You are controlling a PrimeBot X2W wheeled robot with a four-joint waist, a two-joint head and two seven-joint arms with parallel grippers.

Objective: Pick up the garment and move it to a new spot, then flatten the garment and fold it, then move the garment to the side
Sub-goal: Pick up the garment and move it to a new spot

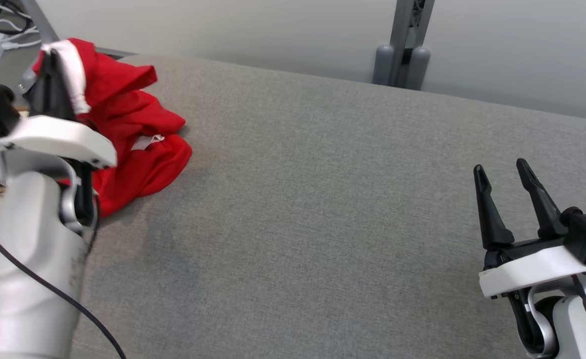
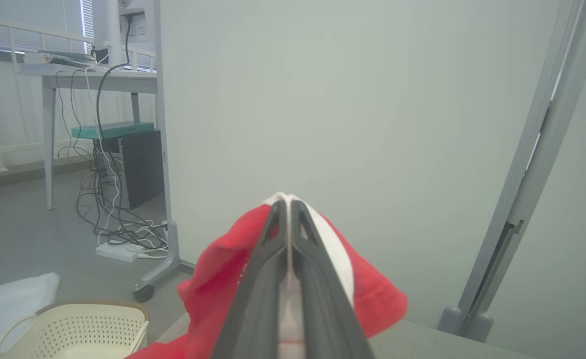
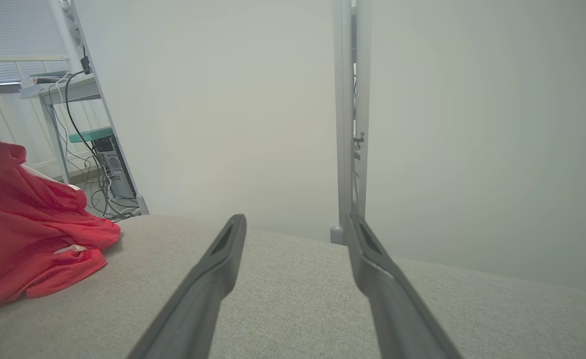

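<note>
Forearm (image 1: 23, 279) of the left arm, a smooth silver-grey tube with a black cable (image 1: 48, 285) trailing across it, rises from the lower left of the head view and ends in the left gripper (image 1: 52, 57). Its long dark fingers are pressed together, pinching a white-trimmed edge of the garment (image 1: 133, 124). In the left wrist view the left gripper (image 2: 288, 202) shows the same hold, with the white band caught in the slit between the fingers and red cloth draped down both sides. At the lower right the right gripper (image 1: 499, 167) hovers just above the table (image 1: 322, 199), its wrist cased in white plastic, its fingers pointing up and spread apart with nothing between them. From its own wrist camera the right gripper (image 3: 296, 219) frames bare grey cloth. The table is covered in a grey woven fabric with a fine, even grain. The garment is a red mesh-textured piece, crumpled in soft folds at the table's far left corner, part lifted by the pinch and part resting on the cover, well apart from the right gripper. On the floor beyond that corner stands a cream perforated basket (image 2: 73, 329) with rounded corners. What lies in it I cannot tell. Farther back come a pale matte partition (image 1: 223, 30), a grey metal post (image 1: 405, 45) and a desk (image 2: 98, 80) over tangled cables (image 2: 118, 229).
</note>
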